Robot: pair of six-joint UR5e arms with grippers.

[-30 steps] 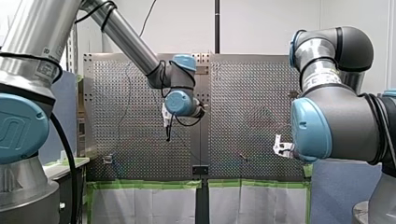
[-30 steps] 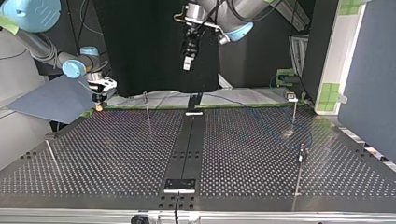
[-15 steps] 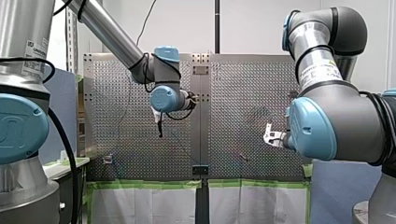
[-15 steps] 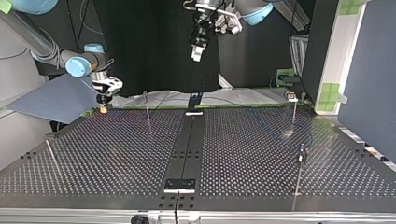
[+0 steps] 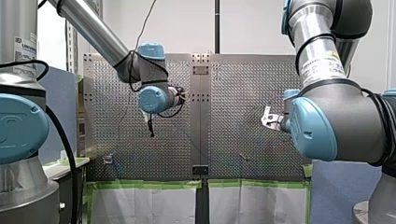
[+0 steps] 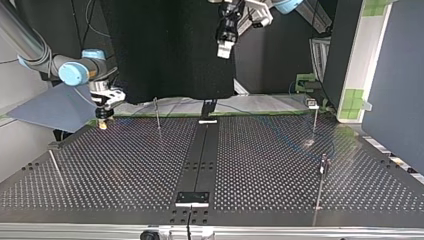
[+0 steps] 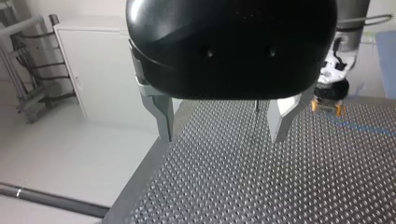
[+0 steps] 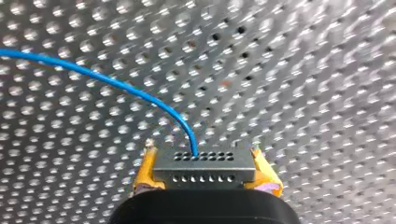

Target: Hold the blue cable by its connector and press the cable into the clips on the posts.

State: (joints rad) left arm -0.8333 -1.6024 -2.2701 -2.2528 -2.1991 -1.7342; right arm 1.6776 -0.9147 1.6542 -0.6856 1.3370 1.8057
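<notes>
The right gripper (image 8: 205, 173) pinched the connector (image 8: 204, 163); the left gripper (image 7: 224, 122) was spread, empty. The slack blue cable (image 8: 116, 84) could snag and twist the connector loose.

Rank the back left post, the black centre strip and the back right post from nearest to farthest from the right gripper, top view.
1. Back left post, just beside my right gripper at the view's left.
2. Black centre strip, mid-table.
3. Back right post, at the view's far right.
</notes>
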